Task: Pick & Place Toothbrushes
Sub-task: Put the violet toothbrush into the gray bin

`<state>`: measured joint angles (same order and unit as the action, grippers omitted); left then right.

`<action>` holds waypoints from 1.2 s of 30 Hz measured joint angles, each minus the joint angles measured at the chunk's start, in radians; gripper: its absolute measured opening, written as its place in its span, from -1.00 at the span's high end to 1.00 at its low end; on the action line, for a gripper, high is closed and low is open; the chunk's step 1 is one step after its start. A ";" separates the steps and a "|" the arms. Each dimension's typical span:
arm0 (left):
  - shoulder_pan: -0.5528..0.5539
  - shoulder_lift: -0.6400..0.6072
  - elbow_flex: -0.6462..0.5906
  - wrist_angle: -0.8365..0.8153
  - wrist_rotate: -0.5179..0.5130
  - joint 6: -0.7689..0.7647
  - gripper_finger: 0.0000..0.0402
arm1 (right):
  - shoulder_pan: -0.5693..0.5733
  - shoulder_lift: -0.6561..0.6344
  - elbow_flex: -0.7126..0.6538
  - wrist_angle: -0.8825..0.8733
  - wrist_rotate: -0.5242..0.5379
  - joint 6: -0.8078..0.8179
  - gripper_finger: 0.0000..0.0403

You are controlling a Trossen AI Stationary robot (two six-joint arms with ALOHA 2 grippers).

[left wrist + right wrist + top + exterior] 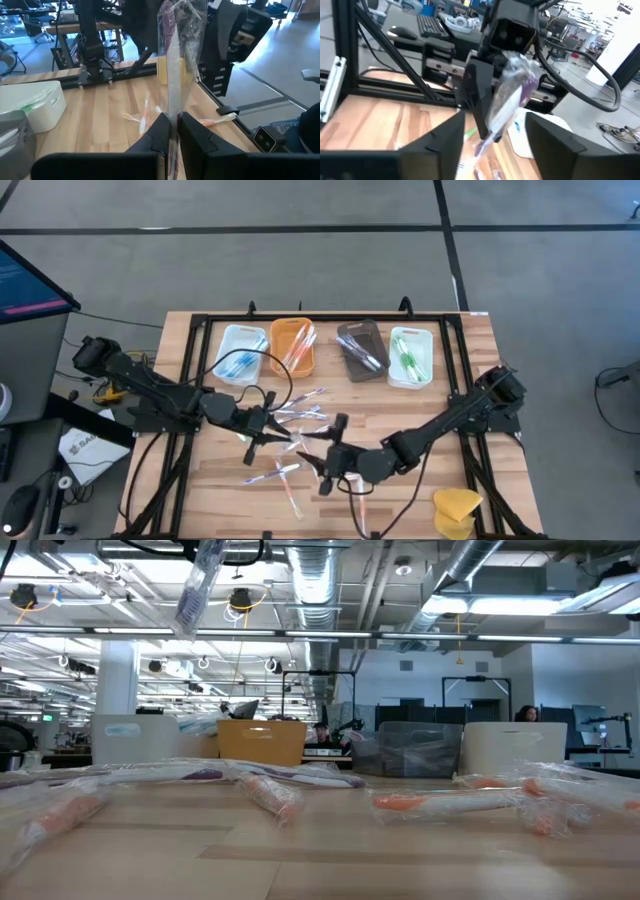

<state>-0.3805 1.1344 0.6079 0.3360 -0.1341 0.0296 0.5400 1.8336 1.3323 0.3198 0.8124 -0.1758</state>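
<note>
Setting: wooden table (520, 480) inside a black frame, open workshop floor around it; desks and ceiling ducts show beyond in the low view.

Near edge: yellow sponge-like lump (455, 511) at the table's near right corner, well apart from the work.

Loose stock: wrapped toothbrushes (300, 412) scattered mid-table, lying flat at mixed angles, several between the two arms.

Left gripper (262, 430): jaws clenched on a wrapped toothbrush (172, 65), purple-handled, gripped at its lower end. Its long axis runs upright, across the way the jaws point, so it stands up off the table, as the left wrist view shows.

Right gripper (335, 465): jaws open and spread, nothing between them. In the right wrist view the left gripper and the held toothbrush sit directly ahead, in line with the gap between the right fingers (445, 140).

Key relation: held toothbrush lies just in front of the right jaws, close to the left arm's own grip; the two grippers are near each other at table centre. Judged: either a handover or a release just made — cannot tell which.

Far row: white tray (237, 352) with blue brushes, orange tray (293, 347), dark tray (361, 350), second white tray (409, 356) with green brushes.

Next move: unclear whether the purple brush is still to be handed over to the right gripper.
</note>
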 joint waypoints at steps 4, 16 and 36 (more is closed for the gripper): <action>0.000 0.000 0.000 0.004 0.000 0.000 0.92 | -0.003 0.000 0.000 0.005 0.000 -0.013 -0.22; 0.000 0.000 0.000 0.023 -0.018 0.045 0.93 | -0.075 0.000 0.000 0.046 -0.116 0.000 -0.28; 0.027 0.000 0.000 0.037 -0.013 0.104 0.92 | -0.100 0.000 0.000 0.066 -0.192 -0.018 0.73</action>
<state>-0.3535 1.1347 0.6083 0.3734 -0.1470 0.1335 0.4403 1.8336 1.3327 0.3860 0.6202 -0.1940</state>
